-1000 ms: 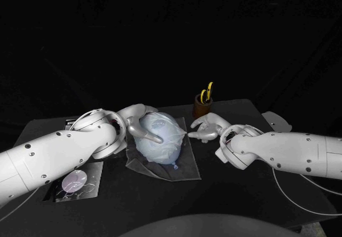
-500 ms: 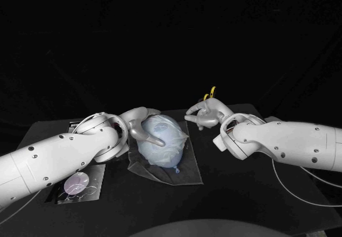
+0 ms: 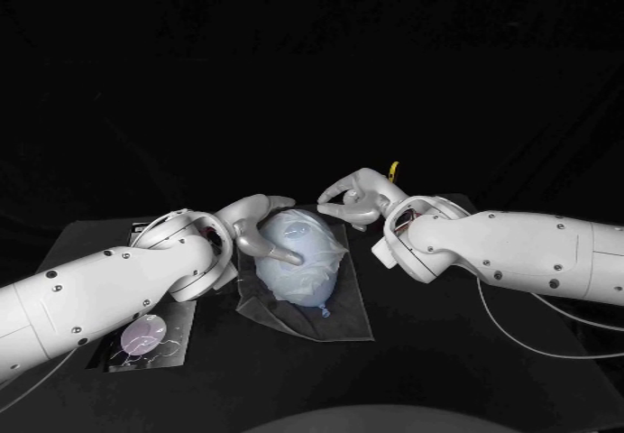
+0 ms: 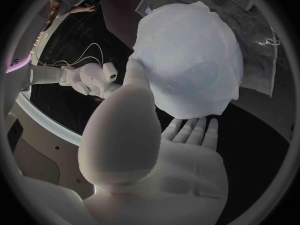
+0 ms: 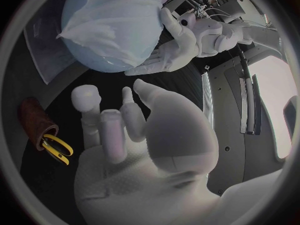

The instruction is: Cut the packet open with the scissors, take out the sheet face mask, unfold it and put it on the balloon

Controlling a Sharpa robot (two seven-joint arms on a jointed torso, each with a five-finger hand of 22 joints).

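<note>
left hand [image 3: 250, 224] holds balloon [image 3: 302, 287], sheet mask [image 5: 112, 15] lies on it | right hand [image 3: 353, 200] empty, fingers loosely apart

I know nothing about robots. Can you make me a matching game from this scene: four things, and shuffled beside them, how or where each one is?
1 balloon
2 scissors
3 left robot hand
4 right robot hand

A standing in the brown holder
B raised, holding nothing
C draped with the white sheet mask, lying on the grey cloth
D cupping the balloon's side

Pairs: 1-C, 2-A, 3-D, 4-B
</note>
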